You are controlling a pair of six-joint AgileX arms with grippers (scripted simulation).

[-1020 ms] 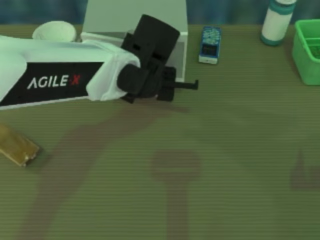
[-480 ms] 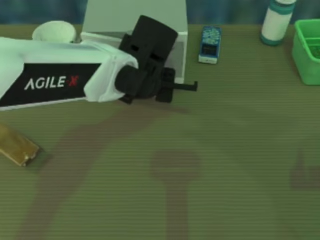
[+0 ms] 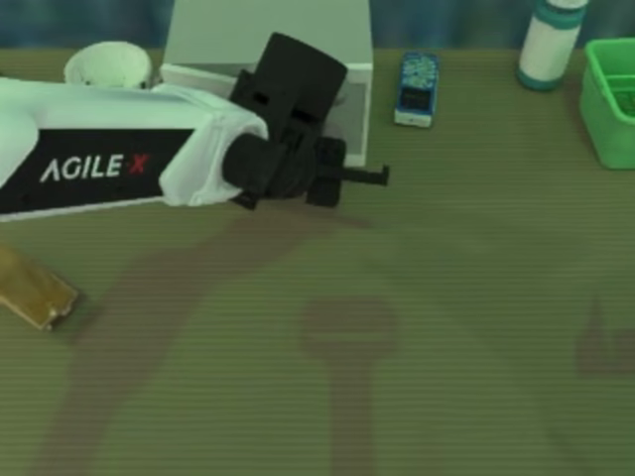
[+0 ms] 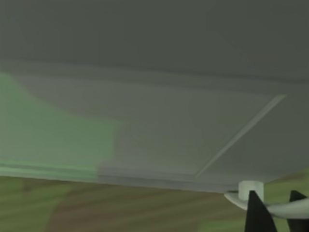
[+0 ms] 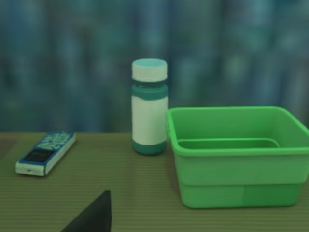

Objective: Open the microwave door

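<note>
Left gripper point(image 3: 372, 176) has edged slightly left w/ its arm, at the microwave point(image 3: 268, 40) front corner. Fingers point(image 4: 258, 215) sit apart astride microwave door point(image 4: 159, 135) handle; can't tell if clamped.

A green bin point(image 3: 610, 99) sits at the right edge of the table point(image 3: 446, 297), with a white, teal-banded bottle point(image 3: 549, 42) standing just beside it toward the back. A blue-and-white remote point(image 3: 416, 89) lies farther left, a white bowl point(image 3: 107, 64) sits at the back left, and a yellowish-brown block point(image 3: 35, 290) lies at the left edge.
</note>
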